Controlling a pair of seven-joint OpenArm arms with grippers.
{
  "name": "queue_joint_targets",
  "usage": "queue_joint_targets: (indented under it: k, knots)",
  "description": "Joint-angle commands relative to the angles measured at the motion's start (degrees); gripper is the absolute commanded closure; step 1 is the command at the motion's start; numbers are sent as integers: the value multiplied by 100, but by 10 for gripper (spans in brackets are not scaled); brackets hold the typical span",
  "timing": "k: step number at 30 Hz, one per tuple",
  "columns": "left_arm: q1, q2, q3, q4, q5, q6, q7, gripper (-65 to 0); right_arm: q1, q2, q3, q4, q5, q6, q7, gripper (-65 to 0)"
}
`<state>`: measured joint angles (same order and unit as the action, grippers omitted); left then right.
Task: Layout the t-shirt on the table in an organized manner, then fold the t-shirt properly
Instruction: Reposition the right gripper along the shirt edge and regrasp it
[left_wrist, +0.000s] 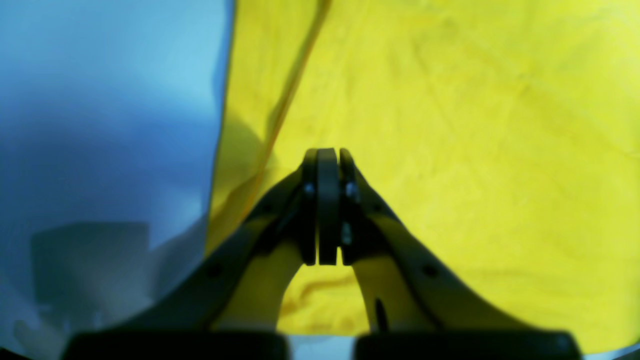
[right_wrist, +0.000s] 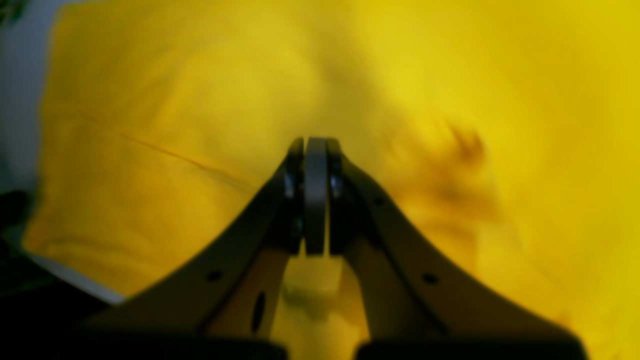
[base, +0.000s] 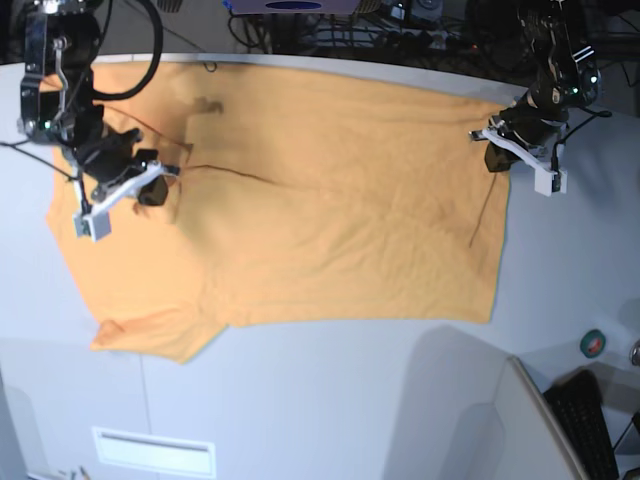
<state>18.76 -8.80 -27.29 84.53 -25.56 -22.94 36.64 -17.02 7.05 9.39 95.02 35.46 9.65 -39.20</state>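
The light-orange t-shirt (base: 330, 220) lies spread across the table (base: 350, 390), with one sleeve at the front left and a dark neckline trim near its left part. My right gripper (base: 165, 180) is over the shirt's left part, near the neckline. In the blurred right wrist view it (right_wrist: 316, 142) is shut just above the t-shirt (right_wrist: 150, 100), and no fold shows between the jaws. My left gripper (base: 490, 145) hovers at the shirt's right edge. Its jaws (left_wrist: 327, 152) are shut over the flat t-shirt (left_wrist: 450, 125), beside bare table (left_wrist: 100, 100).
A small rectangular slot plate (base: 153, 452) sits at the table's front left. A dark keyboard (base: 590, 420) and a round green-red button (base: 594, 343) are at the front right. Cables (base: 330, 25) run behind the table's far edge.
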Motion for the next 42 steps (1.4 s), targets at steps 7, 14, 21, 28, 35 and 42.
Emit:
queue_joint_targets:
  k: [7,14,21,28,35,42]
  knots:
    - [-26,-57,-1,79,-77,-49,-91,0,-562,-235,-319,102,10,-152,162,0]
    - [27,-57,166,79,-77,-49,-99,0,-536,-657,-1172,102,-2118,-424,162,0]
    - [18,-57,157,44,-77,-49,-108,0,-246,-859,-996,-285,-3190,-442,320,0]
    - [-26,-57,157,-493,-77,-49,-126,0,-211,-797,-363,-584,-3208,-442,812,0]
    - [-17,-65,157,-510,-77,-49,-126,0,247,-481,-64,-742,-3217,-442,804,0]
    - [18,-74,157,-475,-77,-49,-126,0,546,-270,77,-689,-3217,-477,839,0]
